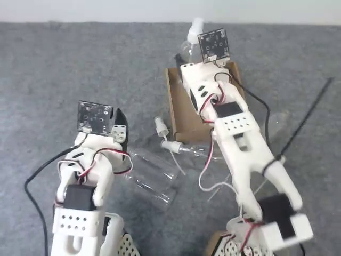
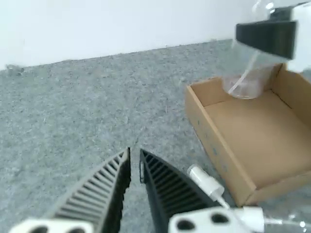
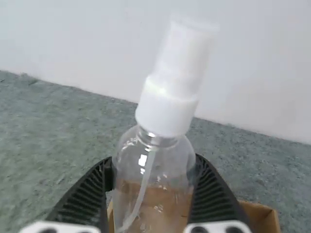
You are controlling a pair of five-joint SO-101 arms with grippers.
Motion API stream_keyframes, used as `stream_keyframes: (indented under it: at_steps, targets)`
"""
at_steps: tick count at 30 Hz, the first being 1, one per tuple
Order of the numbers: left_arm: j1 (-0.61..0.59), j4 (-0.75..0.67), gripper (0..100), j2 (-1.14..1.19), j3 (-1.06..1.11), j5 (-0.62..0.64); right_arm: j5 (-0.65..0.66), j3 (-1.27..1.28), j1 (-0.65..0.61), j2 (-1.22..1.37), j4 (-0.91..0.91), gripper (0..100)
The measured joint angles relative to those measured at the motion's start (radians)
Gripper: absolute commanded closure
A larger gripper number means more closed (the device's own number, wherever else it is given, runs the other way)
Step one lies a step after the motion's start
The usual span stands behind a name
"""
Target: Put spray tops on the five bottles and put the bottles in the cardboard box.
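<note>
1. The right gripper [image 3: 154,167] is seen with its black ribbed jaws pinched on the two sides of a clear spray bottle [image 3: 156,189], gripped at the body just below the shoulder.
2. A white spray top [image 3: 170,94] is fitted on the neck of this bottle, and its thin dip tube can be traced down through the clear wall.
3. The bottle is held upright over the far end of the cardboard box [image 1: 178,114]; in the left wrist view its base is seen low against the far wall of the box [image 2: 218,145]. Whether it touches the box floor cannot be told.
4. The left gripper [image 2: 135,162] is found with its jaws drawn almost together, a thin slit left between them and nothing held.
5. This gripper [image 1: 120,130] is placed above the grey carpet [image 1: 80,64], to the left of the box and apart from it.
6. One loose spray top is laid on the carpet just beside the left wall of the box; another top, by the near left corner, is fitted on a clear bottle lying on its side.
7. Clear bottles [image 1: 152,170] are laid on their sides between the two arms, near those tops.
</note>
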Motion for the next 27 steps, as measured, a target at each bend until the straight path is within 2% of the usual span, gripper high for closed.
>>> stream_keyframes:
  at_steps: [9, 27]
  targets:
    - [0.0, -0.017, 99, 0.0, 0.011, 0.0, 0.0, 0.0, -0.005, 0.176, -0.173, 99.3]
    - [0.0, -0.017, 99, 0.0, 0.011, 0.0, 0.0, -0.095, -0.005, 0.433, -0.238, 99.3]
